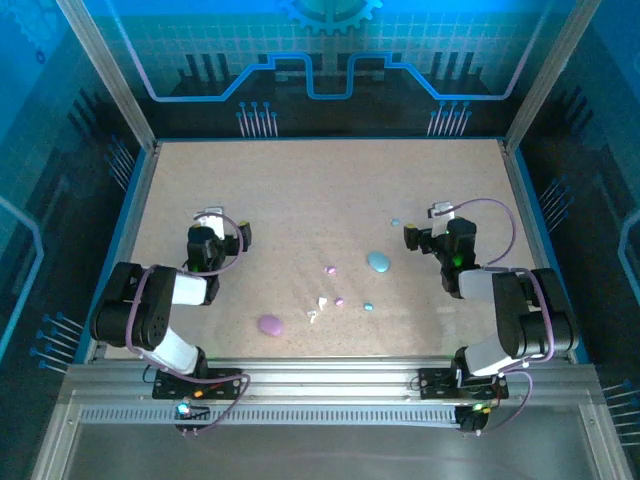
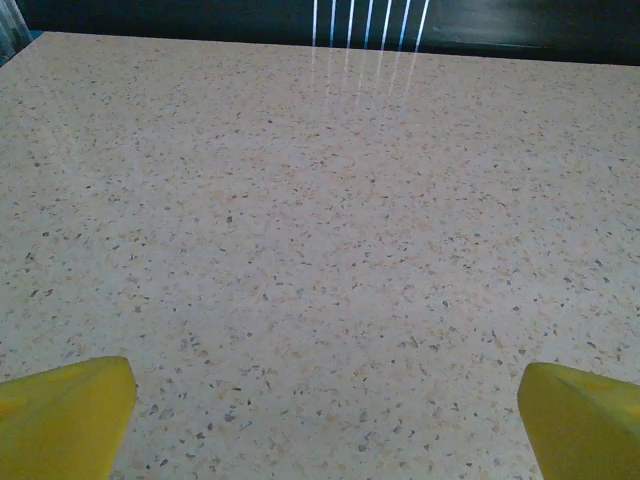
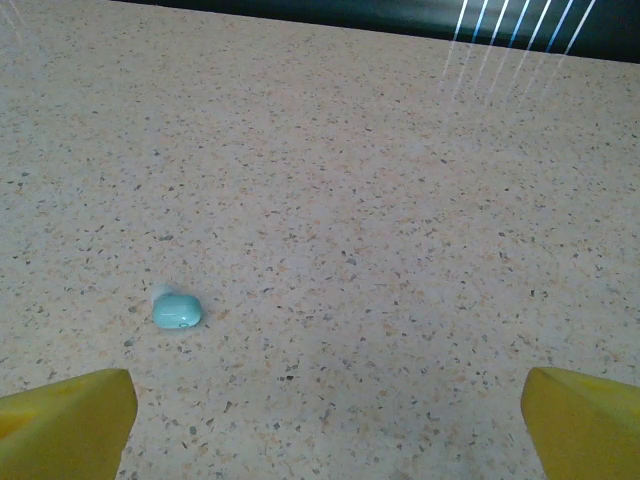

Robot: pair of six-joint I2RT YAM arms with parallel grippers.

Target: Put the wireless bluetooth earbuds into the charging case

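left gripper [image 2: 322, 405] and right gripper [image 3: 325, 405] both spread wide over open table [image 3: 380, 170], light blue earbud [image 3: 177, 311] near the right.

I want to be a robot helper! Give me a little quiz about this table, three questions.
1. True or false: in the top view, the purple case lies left of the light blue case.
2. Pick one: the earbud in the right wrist view is A) white, B) light blue, C) pink.
3. Fill in: the left end effector and the right end effector both stand ____.
Key: 1 true; 2 B; 3 open.
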